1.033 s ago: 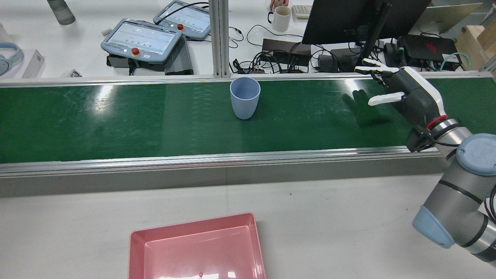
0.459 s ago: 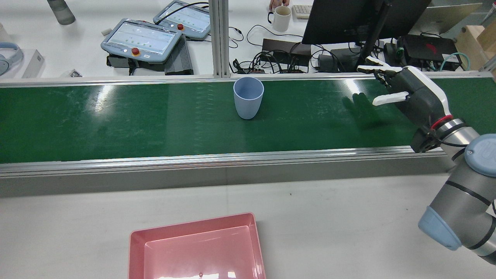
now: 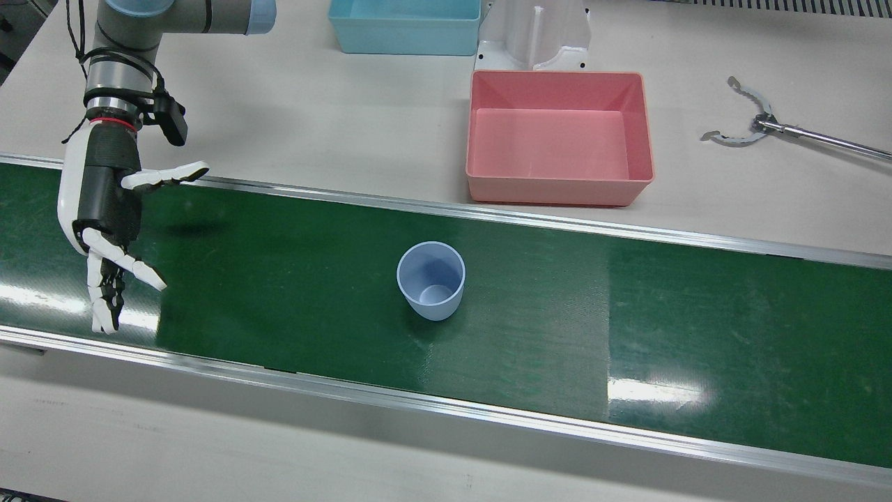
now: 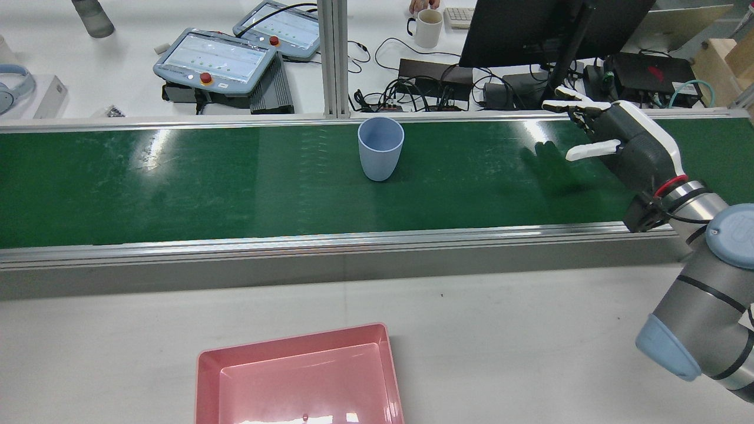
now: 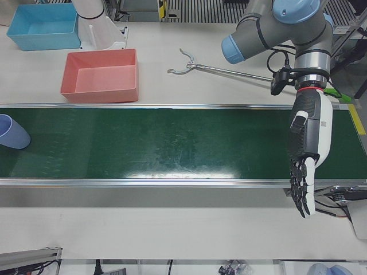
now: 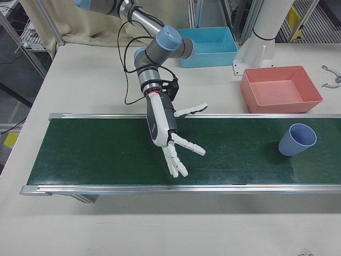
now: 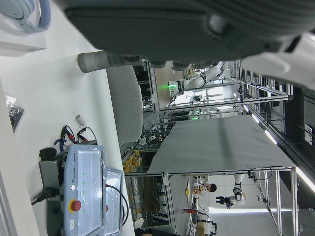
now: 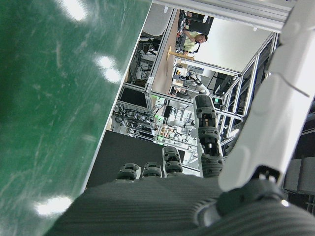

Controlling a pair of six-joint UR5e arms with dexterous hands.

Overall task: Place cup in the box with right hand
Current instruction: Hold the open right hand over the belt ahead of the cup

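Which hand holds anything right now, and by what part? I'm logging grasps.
Neither. The right hand hangs open over the belt, apart from the blue cup; the left hand is open too.

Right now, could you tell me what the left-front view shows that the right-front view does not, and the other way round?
Only the left-front view shows the left hand, open, fingers extended past the green conveyor belt's near rail, and the whole metal grabber tool. Only the right-front view shows the right hand, open with fingers spread above the belt. Both show the upright blue cup on the belt, the empty pink box and the blue bin on the table beyond.
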